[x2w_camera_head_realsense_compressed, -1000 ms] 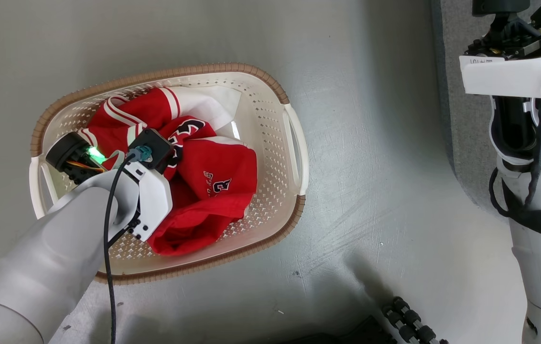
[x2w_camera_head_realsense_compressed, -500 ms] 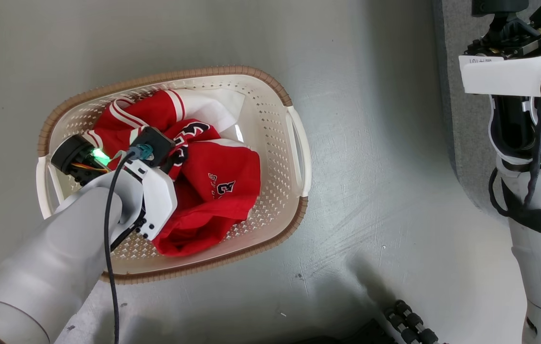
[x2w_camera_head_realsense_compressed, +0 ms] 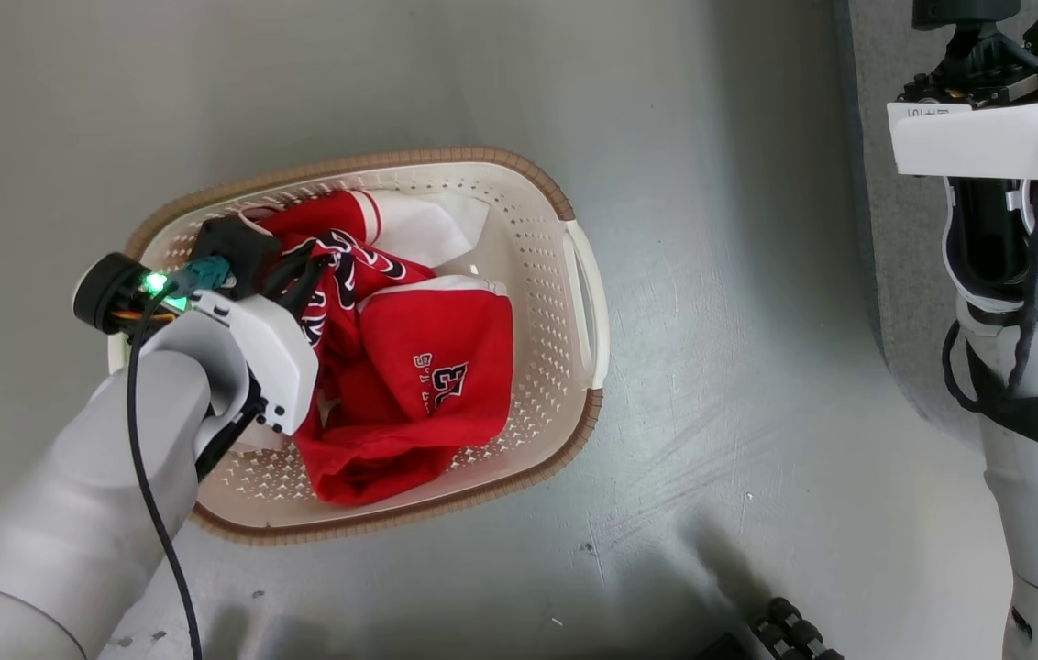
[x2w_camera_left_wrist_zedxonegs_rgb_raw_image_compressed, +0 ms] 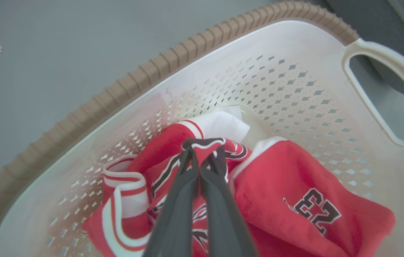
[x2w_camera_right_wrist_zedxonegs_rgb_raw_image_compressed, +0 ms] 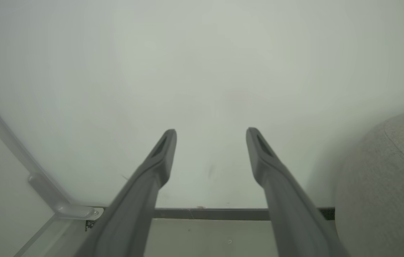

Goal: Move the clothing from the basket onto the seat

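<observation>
Pinching a raised fold of the clothing, the left gripper has its two dark fingers pressed together on red fabric with dark lettering. The rest of the clothing lies crumpled inside the basket, which stands on the grey floor. The right gripper holds nothing; its fingers are wide apart and point at a pale wall. The seat is beside this gripper, apart from the basket.
</observation>
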Controlling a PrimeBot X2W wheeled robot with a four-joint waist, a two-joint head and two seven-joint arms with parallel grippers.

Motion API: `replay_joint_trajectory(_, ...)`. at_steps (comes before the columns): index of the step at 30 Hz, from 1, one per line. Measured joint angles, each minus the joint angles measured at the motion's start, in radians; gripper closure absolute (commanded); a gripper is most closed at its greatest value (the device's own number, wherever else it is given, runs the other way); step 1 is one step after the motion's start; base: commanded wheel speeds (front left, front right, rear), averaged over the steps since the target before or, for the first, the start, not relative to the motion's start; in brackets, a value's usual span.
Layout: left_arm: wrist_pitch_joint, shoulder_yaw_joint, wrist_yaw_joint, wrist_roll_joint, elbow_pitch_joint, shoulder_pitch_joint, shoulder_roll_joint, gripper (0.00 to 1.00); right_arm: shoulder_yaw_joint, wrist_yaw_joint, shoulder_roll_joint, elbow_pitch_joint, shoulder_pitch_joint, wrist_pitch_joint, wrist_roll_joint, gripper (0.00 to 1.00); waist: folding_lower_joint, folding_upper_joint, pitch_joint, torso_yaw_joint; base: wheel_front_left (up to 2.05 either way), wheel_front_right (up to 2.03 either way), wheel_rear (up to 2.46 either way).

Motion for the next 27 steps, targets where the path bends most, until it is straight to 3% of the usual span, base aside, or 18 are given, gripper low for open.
replay_joint_trajectory(16, -0.084, 0.059, 0.000, -0.055, -0.048, 0.097, -0.019, 1.00, -0.012, 0.000, -0.001, 0.042, 0.024, 0.000, -0.040, 0.00, 0.0000, 0.0000, -0.097, 0.048, 0.00, 0.00, 0.00)
replay_joint_trajectory(24, -0.093, 0.156, 0.003, -0.091, -0.097, 0.142, -0.019, 1.00, -0.024, 0.000, -0.005, 0.058, 0.065, 0.000, -0.040, 0.00, 0.0000, 0.0000, -0.158, 0.076, 0.00, 0.00, 0.00)
replay_joint_trajectory(27, -0.092, 0.256, 0.021, -0.093, -0.192, 0.156, -0.012, 1.00, -0.028, 0.000, -0.010, 0.067, 0.087, 0.000, -0.040, 0.00, -0.0001, 0.0000, -0.190, 0.091, 0.00, 0.00, 0.00)
